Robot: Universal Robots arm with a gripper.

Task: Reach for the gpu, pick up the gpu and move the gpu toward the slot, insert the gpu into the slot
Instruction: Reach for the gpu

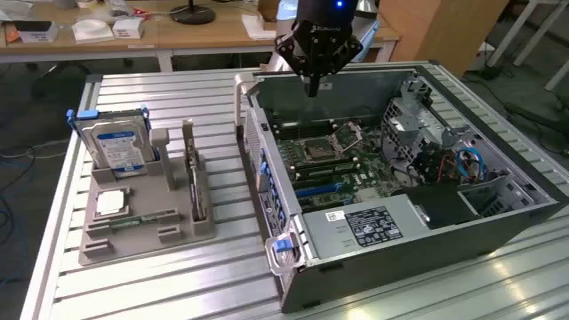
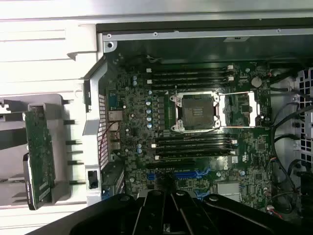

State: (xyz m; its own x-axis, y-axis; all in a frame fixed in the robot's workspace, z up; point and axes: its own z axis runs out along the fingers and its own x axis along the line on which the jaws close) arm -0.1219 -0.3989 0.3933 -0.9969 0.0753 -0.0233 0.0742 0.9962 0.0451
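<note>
Pincer point(image 2: 168, 200) of mine clenched, holding nothing, hangs above open PC case point(image 1: 418, 257) nr its far wall. gpu point(image 1: 196, 193) stands on edge in grey holder point(image 1: 142, 230) on bench point(image 1: 178, 287), exterior view's left of case. slot point(image 1: 318, 191) lies on mobo point(image 2: 137, 122) inside case, well apart from gpu.

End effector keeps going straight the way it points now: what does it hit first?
The end effector would likely meet the motherboard in the open case, near the blue slot; nothing else shows in its path, though depth is unclear.
</note>
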